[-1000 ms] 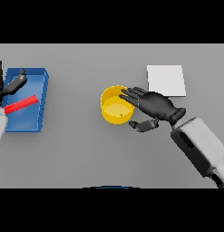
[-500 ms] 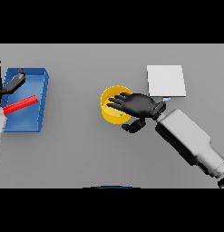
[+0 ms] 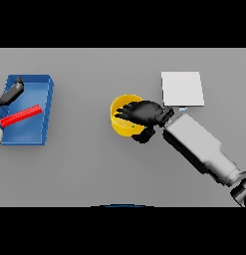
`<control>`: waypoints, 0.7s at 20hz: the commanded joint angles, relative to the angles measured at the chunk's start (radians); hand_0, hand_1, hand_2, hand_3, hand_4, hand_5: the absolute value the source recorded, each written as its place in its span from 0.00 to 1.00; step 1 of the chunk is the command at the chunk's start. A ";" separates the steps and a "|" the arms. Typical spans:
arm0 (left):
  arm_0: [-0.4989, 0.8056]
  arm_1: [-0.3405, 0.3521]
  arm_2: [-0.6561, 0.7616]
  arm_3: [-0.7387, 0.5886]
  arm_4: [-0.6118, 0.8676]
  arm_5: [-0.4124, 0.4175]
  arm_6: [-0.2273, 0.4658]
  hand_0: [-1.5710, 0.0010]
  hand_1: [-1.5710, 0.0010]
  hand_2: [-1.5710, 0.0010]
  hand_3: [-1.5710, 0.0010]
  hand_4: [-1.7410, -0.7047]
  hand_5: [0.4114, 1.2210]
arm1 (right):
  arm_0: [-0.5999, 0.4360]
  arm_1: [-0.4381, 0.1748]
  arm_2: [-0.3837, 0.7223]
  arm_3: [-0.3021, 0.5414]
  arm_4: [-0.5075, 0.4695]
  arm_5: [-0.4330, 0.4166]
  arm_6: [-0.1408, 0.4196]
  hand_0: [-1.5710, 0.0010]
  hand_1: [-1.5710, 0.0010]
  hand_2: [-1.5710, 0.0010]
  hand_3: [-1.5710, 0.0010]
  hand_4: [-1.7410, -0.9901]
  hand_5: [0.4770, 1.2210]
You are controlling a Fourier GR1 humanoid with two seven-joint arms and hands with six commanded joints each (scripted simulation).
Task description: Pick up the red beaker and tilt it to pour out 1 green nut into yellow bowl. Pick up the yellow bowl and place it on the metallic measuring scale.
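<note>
Head view: right hand (image 3: 143, 113) is spread over the yellow bowl (image 3: 119, 106), fingers curved across its rim; a firm hold cannot be confirmed. Grip should be closed on the rim, bowl kept level. Scale (image 3: 182, 88) lies just behind the hand.

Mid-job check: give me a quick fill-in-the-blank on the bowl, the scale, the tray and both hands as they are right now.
1. The right hand is spread over the ____ bowl.
2. The red beaker lies in the ____ tray.
3. The white scale sits to the bowl's ____, with nothing on it.
4. The left hand shows at the picture's ____ edge, above the tray.

Missing words: yellow; blue; right; left
</note>
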 commanded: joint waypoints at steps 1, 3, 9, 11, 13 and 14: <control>-0.006 0.003 0.000 0.001 -0.001 -0.003 0.003 1.00 1.00 1.00 1.00 0.96 0.35 | -0.009 0.013 0.003 0.018 -0.001 0.012 0.009 1.00 1.00 1.00 0.99 0.62 0.36; -0.013 -0.002 -0.007 0.006 -0.004 -0.008 0.007 1.00 1.00 1.00 1.00 0.96 0.35 | -0.004 0.020 0.007 0.029 -0.004 0.027 0.014 1.00 1.00 0.99 0.97 0.61 0.37; -0.004 -0.001 -0.007 -0.003 -0.006 -0.003 0.003 1.00 1.00 1.00 1.00 0.95 0.36 | 0.009 0.022 -0.003 0.022 -0.020 0.062 0.043 0.57 0.58 0.61 0.80 0.46 0.67; -0.017 0.002 -0.004 0.007 -0.006 -0.005 0.008 1.00 1.00 1.00 1.00 0.95 0.36 | 0.002 0.019 -0.003 0.024 -0.033 0.076 0.019 0.37 0.37 0.39 0.65 0.30 0.79; -0.016 -0.001 -0.008 0.002 -0.012 0.002 0.010 1.00 1.00 1.00 1.00 0.95 0.36 | -0.007 0.016 -0.002 0.030 -0.041 0.099 0.014 0.24 0.24 0.28 0.45 0.20 0.87; -0.011 -0.001 -0.010 -0.007 -0.014 0.004 0.009 1.00 1.00 1.00 1.00 0.96 0.35 | -0.010 0.015 0.000 0.033 -0.046 0.107 0.012 0.19 0.19 0.25 0.36 0.16 0.89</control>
